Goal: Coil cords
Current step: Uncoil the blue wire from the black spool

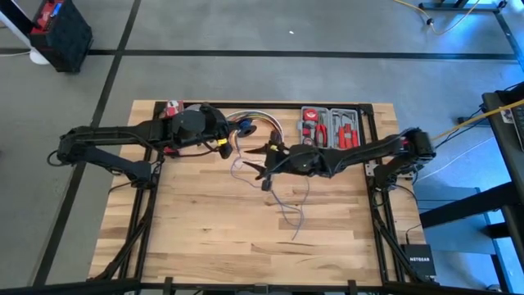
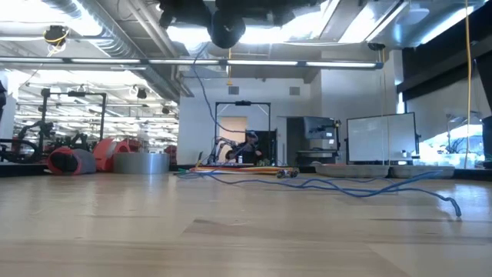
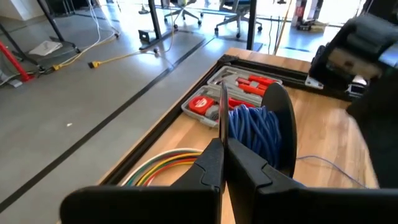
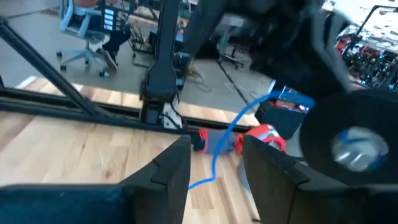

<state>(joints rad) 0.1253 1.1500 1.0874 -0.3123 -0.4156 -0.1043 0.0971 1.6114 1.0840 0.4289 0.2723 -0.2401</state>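
High view: a length of the cord is seen lying loose on the wooden table, trailing in slack curves from mid-table toward the near edge. The right gripper is held just above that slack near the table's middle, jaws part open, nothing clamped; in the right wrist view the blue strand is seen running through the gap between its fingers without being pinched.

Farther back, the left gripper is closed tight on the flange of a black spool, lifted off the table, with a coil of blue cord already wound on it. A strand is seen hanging from the spool down to the table in the low view.

Beyond that, a bundle of coloured cables and a grey tool case sit along the far edge.

Handling judgement: the cord is taken to be very light, limp and thin, likely to slip and kink or snag on itself. A hold close to the spool, on the hanging strand, is judged best so tension is kept while winding.
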